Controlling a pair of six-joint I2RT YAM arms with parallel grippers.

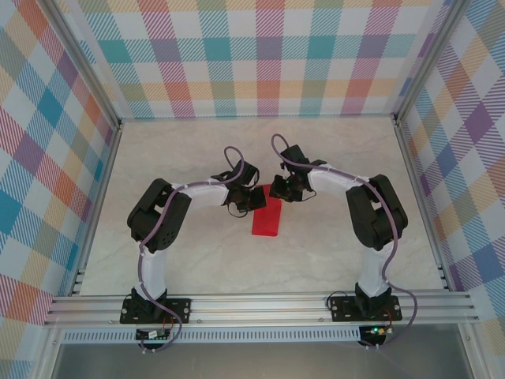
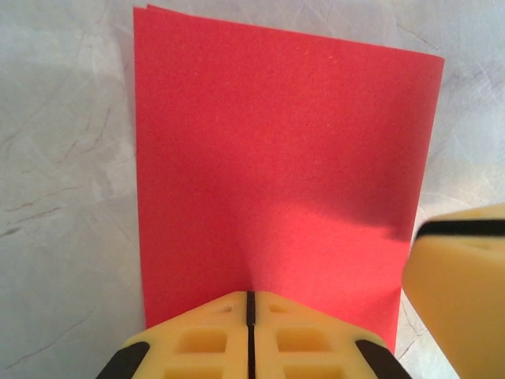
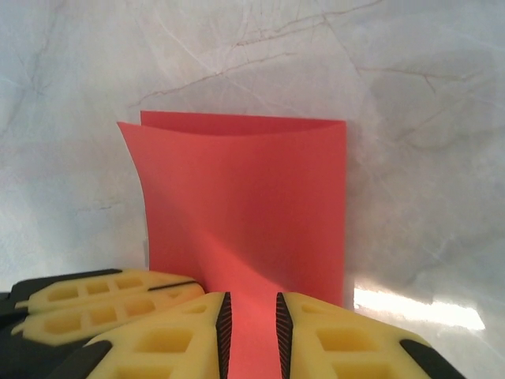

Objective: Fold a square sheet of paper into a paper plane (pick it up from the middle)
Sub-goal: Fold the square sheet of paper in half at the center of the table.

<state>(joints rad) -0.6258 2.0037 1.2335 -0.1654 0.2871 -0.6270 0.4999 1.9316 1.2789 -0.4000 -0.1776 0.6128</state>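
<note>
The square sheet of paper (image 1: pixel 266 219) lies on the table as a red rectangle folded in half, with two layered edges at its far end (image 3: pixel 237 122). My left gripper (image 2: pixel 250 294) is shut, its tips on the paper's far half. My right gripper (image 3: pixel 251 296) is open by a narrow gap, and the red paper (image 3: pixel 252 197) runs between its ribbed pads. The grippers meet at the sheet's far end in the top view, the left gripper (image 1: pixel 256 197) beside the right gripper (image 1: pixel 282 189). The top layer's left corner curls up.
The table (image 1: pixel 197 158) is pale marbled, walled by checked panels, with an aluminium rail (image 1: pixel 260 304) along the near edge. In the left wrist view a yellow finger of the right gripper (image 2: pixel 458 276) stands close at the right. The left gripper's fingers (image 3: pixel 102 296) crowd the right wrist view's lower left.
</note>
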